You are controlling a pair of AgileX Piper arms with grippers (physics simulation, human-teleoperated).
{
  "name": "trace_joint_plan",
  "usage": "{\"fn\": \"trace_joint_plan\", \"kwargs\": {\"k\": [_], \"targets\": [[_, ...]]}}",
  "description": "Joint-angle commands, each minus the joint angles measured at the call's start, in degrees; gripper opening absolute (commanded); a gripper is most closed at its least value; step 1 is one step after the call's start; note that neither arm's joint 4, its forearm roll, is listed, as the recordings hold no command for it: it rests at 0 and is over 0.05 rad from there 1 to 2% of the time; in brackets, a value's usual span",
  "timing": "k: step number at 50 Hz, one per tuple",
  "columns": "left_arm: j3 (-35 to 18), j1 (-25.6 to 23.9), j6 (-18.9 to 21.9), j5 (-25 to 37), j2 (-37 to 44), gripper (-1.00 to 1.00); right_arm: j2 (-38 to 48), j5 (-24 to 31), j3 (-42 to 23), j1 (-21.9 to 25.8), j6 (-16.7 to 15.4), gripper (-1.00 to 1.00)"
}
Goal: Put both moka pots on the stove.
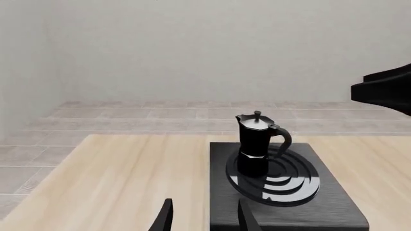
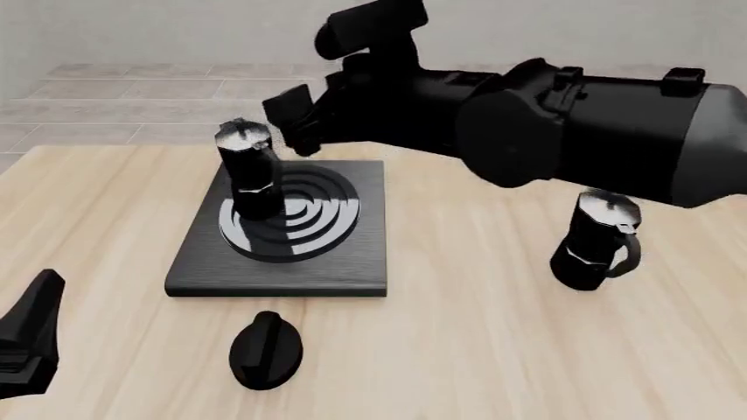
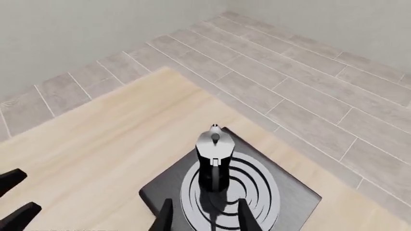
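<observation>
One moka pot (image 2: 248, 171) stands upright on the ring burner of the black stove (image 2: 350, 262). It also shows in the left wrist view (image 1: 257, 144) and the right wrist view (image 3: 214, 159). The second moka pot (image 2: 597, 241) stands on the table to the right of the stove, out of both wrist views. My right gripper (image 2: 294, 118) hangs open and empty just above and beside the pot on the stove; its fingers (image 3: 165, 216) stand apart. My left gripper (image 2: 41, 302) is open and empty at the near left; its fingers (image 1: 247, 219) point toward the stove (image 1: 327, 202).
A flat black round knob (image 2: 266, 350) lies on the wooden table just in front of the stove. The thick right arm (image 2: 583, 131) reaches across above the table's far right half. Grey tiled floor and a pale wall lie beyond the table's far edge.
</observation>
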Motion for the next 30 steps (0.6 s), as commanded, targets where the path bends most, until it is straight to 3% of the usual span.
{"fn": "trace_joint_plan", "kwargs": {"k": [1,15,30], "targets": [[0.02,-0.17,0.42,-0.18,-0.01,1.00,-9.56,-1.85,8.26,-2.62,-0.76,1.00],[-0.01,-0.35,0.47,0.02,-0.01,1.00,-18.06,-4.76,17.85,-7.87,1.52,1.00],[-0.07,-0.73,0.35,-0.02,-0.01,1.00,-26.38,-8.10,28.48,-13.42,1.10,1.00]]}}
